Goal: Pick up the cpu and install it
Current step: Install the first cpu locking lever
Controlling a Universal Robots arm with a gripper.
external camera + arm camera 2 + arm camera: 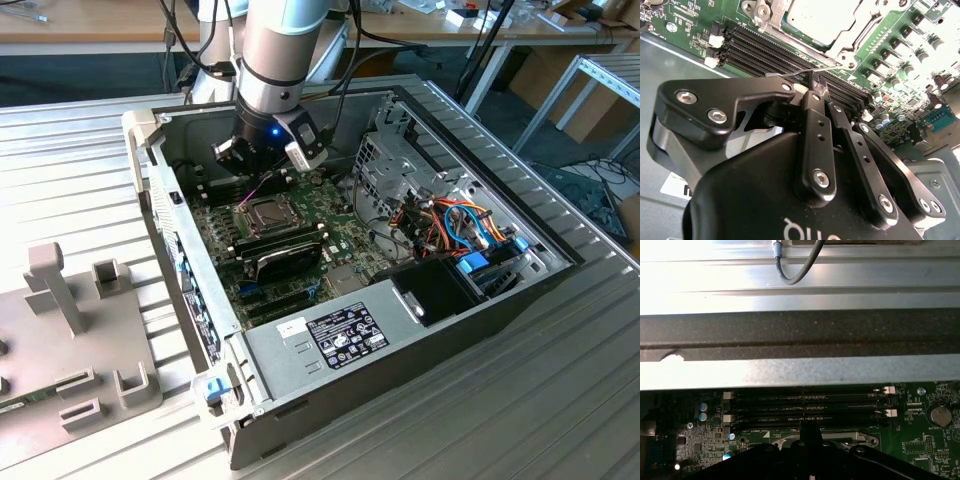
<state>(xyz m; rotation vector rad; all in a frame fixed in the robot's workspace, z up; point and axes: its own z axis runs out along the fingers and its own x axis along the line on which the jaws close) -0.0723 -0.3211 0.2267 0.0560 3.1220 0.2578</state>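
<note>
The cpu lies flat in its socket on the green motherboard, its silver-grey top showing inside the hinged metal frame. In the exterior view the cpu sits mid-board inside the open computer case. My gripper hangs just beside the socket with its black fingers shut together. Its tips meet the bent end of the thin wire socket lever. Whether they pinch the wire I cannot tell. In the first wrist view the gripper points down at the socket's edge. In the exterior view the gripper stands over the board's far side.
Black memory slots run between the socket and the case wall. A black fan shroud, a drive cage, coloured cables and the power supply crowd the case. Grey fixtures stand at the exterior view's left.
</note>
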